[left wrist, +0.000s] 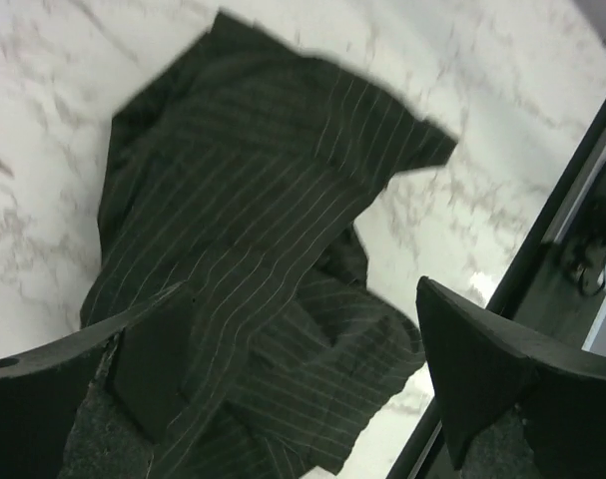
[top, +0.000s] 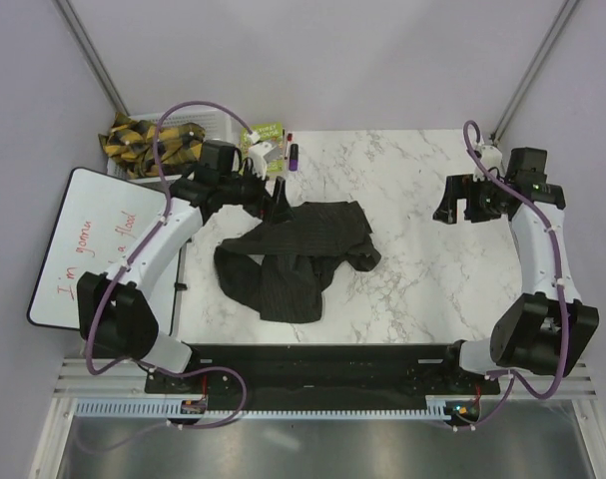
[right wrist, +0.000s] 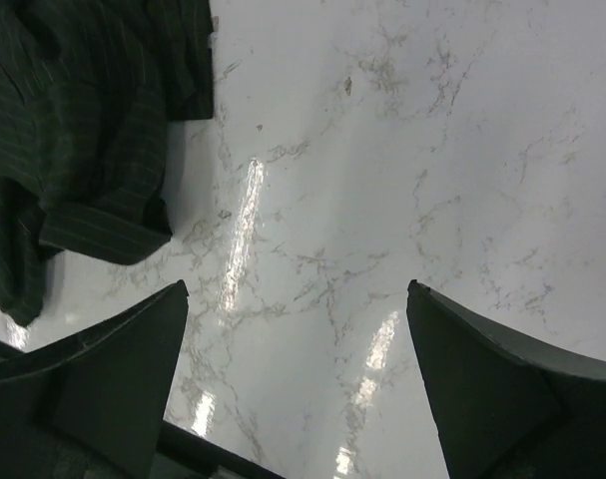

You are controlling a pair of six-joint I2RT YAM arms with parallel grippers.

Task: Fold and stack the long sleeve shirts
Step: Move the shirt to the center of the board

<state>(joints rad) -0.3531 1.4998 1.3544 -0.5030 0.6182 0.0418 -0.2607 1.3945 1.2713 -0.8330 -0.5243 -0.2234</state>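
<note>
One long sleeve shirt (top: 295, 257), dark charcoal with fine pale stripes, lies crumpled on the marble table (top: 422, 279), left of centre. It fills the left wrist view (left wrist: 263, 200) and shows at the top left of the right wrist view (right wrist: 73, 120). My left gripper (top: 277, 203) hangs over the shirt's back edge, jaws wide open, nothing between them (left wrist: 303, 289). My right gripper (top: 460, 207) is open and empty over bare marble to the right of the shirt (right wrist: 299, 289).
A whiteboard with red writing (top: 93, 244) lies off the table's left side. A white basket with yellow-black cloth (top: 148, 140), a green book (top: 263, 135) and a purple marker (top: 294, 155) sit at the back left. A black rail (top: 312, 364) runs along the near edge.
</note>
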